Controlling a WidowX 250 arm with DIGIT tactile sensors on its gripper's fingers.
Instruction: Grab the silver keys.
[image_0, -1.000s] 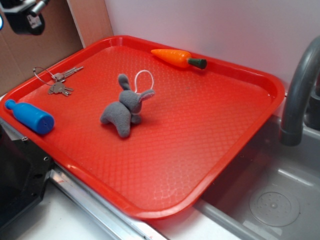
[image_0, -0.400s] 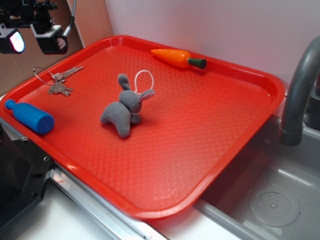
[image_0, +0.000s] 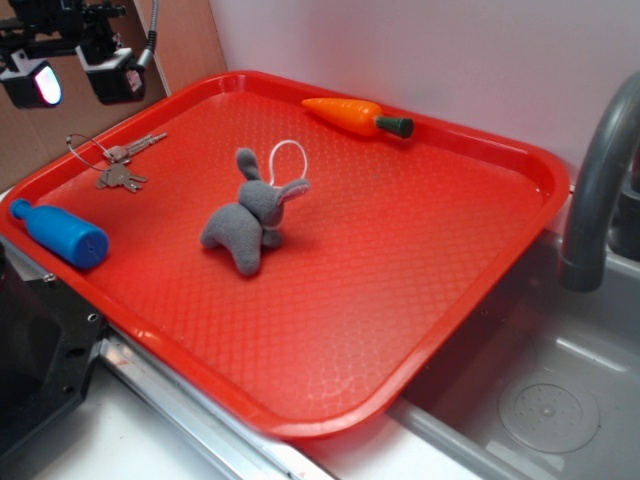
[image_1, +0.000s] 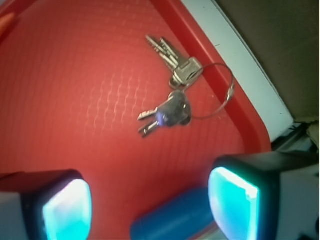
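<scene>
The gripper (image_1: 150, 210) hangs wide open and empty, fingertips (image_1: 62, 207) glowing pale. Ahead of them, well apart, the silver keys (image_1: 175, 97) lie flat on the red tray (image_1: 75, 90), near its rim. Light, hard and slippery, probably; pinch across the bunched dull-grey blades, not the thin wire ring. A blue bottle (image_1: 172, 220) lies on the tray below the fingers.

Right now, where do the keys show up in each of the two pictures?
Exterior view: the keys lie at the far left of the red tray, near its rim, below the gripper.
Wrist view: the keys sit upper middle, their wire ring reaching the tray's rim.
Shared landmark: the blue bottle, close beside the keys, shows at the wrist view's bottom edge.
</scene>
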